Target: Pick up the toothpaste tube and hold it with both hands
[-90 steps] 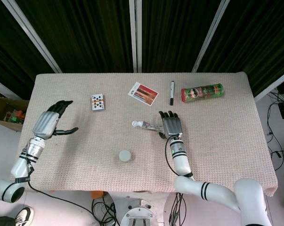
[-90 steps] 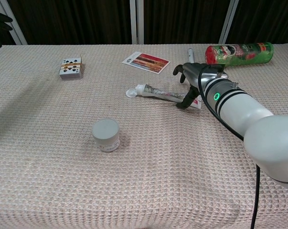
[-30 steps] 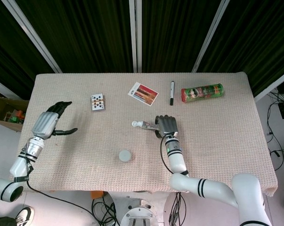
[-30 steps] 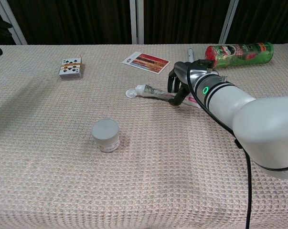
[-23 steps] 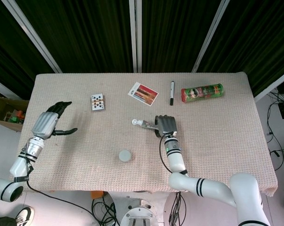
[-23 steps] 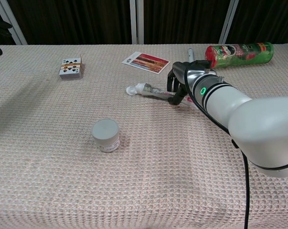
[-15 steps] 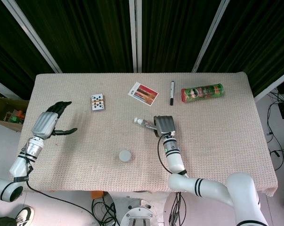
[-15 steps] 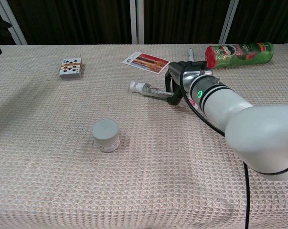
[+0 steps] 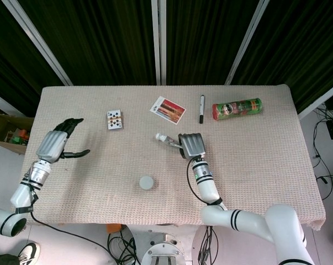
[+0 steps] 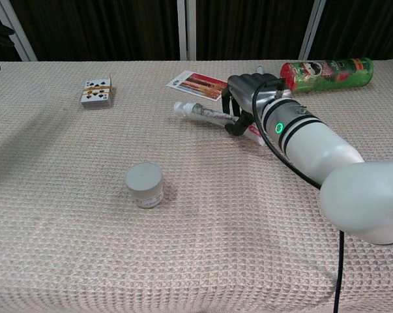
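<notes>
The toothpaste tube (image 9: 167,140) (image 10: 203,112) is silver with a white cap pointing left. My right hand (image 9: 191,145) (image 10: 247,94) grips its right end with fingers curled around it. The tube hangs a little above the cloth, cap end tilted up, its shadow below it. My left hand (image 9: 57,143) hovers over the table's left side, far from the tube, fingers apart and thumb out, holding nothing. In the chest view only a dark fingertip of it shows at the top left corner.
A small white jar (image 9: 147,182) (image 10: 144,185) stands in front of the tube. A card deck (image 9: 114,120) (image 10: 96,92), a photo card (image 9: 168,107) (image 10: 198,83), a black marker (image 9: 201,108) and a green chip can (image 9: 237,107) (image 10: 325,70) lie along the back.
My right hand has closed around the tube's right end and lifted it off the cloth, shifting slightly back and left. The left hand has stayed where it was.
</notes>
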### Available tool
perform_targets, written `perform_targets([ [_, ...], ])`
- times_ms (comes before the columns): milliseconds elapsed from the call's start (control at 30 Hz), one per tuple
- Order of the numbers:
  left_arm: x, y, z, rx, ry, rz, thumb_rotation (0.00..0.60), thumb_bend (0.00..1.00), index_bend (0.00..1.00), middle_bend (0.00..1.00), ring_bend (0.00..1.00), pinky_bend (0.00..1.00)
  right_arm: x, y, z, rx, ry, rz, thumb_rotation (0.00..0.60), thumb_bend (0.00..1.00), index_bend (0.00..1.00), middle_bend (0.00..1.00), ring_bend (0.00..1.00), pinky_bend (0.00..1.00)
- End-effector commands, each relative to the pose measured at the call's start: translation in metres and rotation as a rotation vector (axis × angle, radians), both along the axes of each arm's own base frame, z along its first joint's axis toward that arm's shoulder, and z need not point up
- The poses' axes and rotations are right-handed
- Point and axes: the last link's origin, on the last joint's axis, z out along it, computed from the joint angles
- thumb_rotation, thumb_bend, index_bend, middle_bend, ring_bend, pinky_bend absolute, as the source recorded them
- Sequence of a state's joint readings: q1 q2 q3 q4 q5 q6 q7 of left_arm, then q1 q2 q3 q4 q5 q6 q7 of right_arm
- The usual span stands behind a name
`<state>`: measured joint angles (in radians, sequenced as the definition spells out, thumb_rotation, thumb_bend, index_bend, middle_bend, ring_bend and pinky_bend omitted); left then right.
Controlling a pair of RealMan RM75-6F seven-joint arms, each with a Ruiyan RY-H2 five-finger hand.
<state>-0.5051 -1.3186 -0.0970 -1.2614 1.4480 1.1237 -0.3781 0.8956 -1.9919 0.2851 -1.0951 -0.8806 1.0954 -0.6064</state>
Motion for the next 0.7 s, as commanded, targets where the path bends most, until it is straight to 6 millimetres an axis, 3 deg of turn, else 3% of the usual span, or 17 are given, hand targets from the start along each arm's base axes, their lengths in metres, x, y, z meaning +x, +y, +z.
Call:
perform_targets([
  [33,0.0,0.0,0.0,-0.001,-0.001,-0.001,0.152,0.0,0.09,0.1,0.06,0.16,-0.011,-0.003,0.012,-0.026,-0.049,0.008,0.6,0.63,0.94,0.8,0.71,0.9],
  [433,0.007,0.0,-0.003,0.001,-0.007,-0.017,0.153,0.0,0.09,0.1,0.06,0.16,-0.022,0.002,0.051,-0.058,-0.265,0.116,0.6,0.63,0.95,0.81,0.72,0.9],
  [700,0.023,0.007,-0.009,-0.049,-0.147,-0.004,0.152,0.0,0.09,0.1,0.06,0.16,-0.032,0.017,0.066,-0.029,-0.384,0.212,0.6,0.63,0.96,0.81,0.72,0.9],
])
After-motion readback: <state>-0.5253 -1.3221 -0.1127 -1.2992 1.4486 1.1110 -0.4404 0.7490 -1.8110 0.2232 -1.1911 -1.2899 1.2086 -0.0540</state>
